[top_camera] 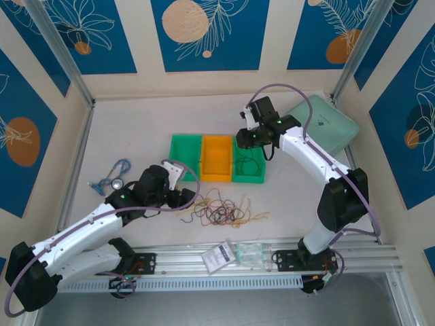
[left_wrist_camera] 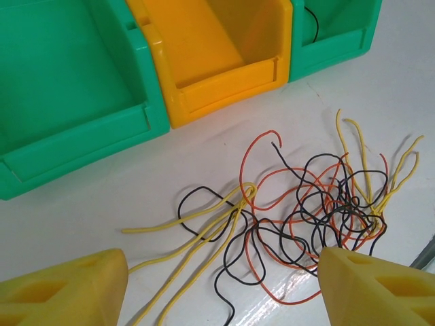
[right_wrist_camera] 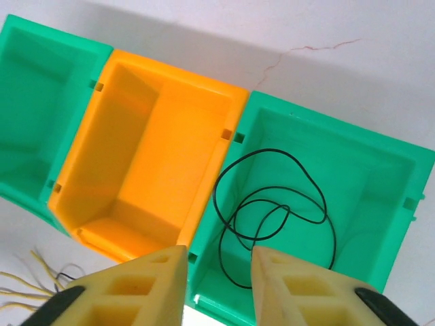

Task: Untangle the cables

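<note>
Claw check. Left claw (left_wrist_camera: 223, 265) is standing wide open, gripping nothing. Its yellow fingers (left_wrist_camera: 68, 288) are hanging over the table (left_wrist_camera: 380, 81), one on each side of the near edge of the cables (left_wrist_camera: 306, 204). Whether they are touching, can't tell. Cables are lying in a loose tangle of yellow, red and black on the table, just in front of the bins. Yellow strands are trailing out toward the left finger; red and black are bunching by the right one.

Right claw (right_wrist_camera: 219, 252) is sitting partly open, narrow gap, nothing clamped. It is pointing down over the right green bin (right_wrist_camera: 380, 176). One black wire (right_wrist_camera: 272, 214) is lying coiled inside that bin and showing through the gap between the fingers; contact or not, can't tell. Orange bin (right_wrist_camera: 136, 156) and left green bin (right_wrist_camera: 34, 109) are sitting in a row beside it, walls touching.

Writing: a packet (top_camera: 221, 258) with a white label is lying on the rail (top_camera: 353, 261) at the near edge; print is too small to read.

Pose: left arm (top_camera: 81, 234) is stretching low from its base at bottom left toward the centre, wrist ending at the left end of the tangle. Right arm (top_camera: 340, 197) is rising from its base, elbow out to the right, forearm reaching back and left, wrist bending down above the bin. Blue cord (top_camera: 115, 176) is lying left of the left arm, well apart from the cables.
</note>
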